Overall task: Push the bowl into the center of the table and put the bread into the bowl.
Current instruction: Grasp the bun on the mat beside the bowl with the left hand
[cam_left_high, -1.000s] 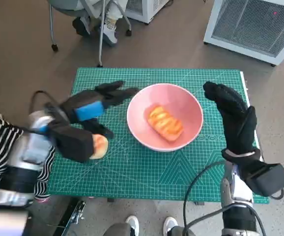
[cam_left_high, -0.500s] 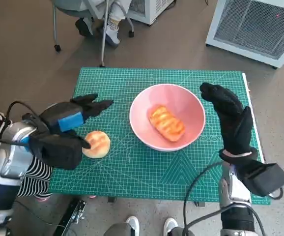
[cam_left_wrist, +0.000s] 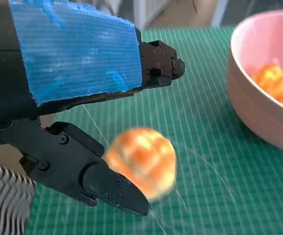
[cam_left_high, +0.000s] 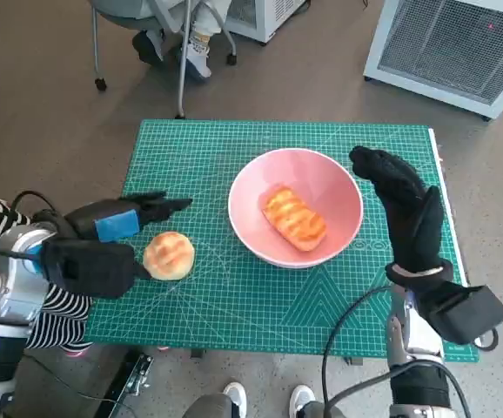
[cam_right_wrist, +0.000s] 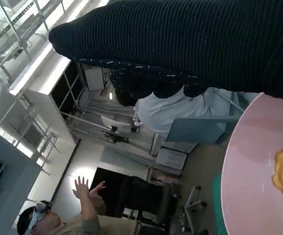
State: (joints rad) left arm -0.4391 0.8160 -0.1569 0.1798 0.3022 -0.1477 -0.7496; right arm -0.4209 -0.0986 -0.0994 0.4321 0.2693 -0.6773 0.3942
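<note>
Two breads were on the bench [cam_left_high: 234,305]: a long glazed roll [cam_left_high: 294,218] sat inside the pink bowl [cam_left_high: 343,187], and a round bun [cam_left_high: 168,255] lay on the green mat [cam_left_high: 260,300] beside the bowl, apart from it. Bowl stood roughly mid-bench, so I judged the push done and the bun as the remaining item, if it counts as task bread. Left robot hand [cam_left_high: 103,239] sat just beside the bun, fingers spread, gripping nothing; in the left wrist view the bun [cam_left_wrist: 141,161] lay between its upper fingers [cam_left_wrist: 158,63] and the lower one, with a visible gap, so placed to bracket it for a grasp. Right robot hand [cam_left_high: 408,209] stood upright beside the bowl's right side, fingers extended, holding nothing; contact with the rim could not be told. Likely just waiting there.
</note>
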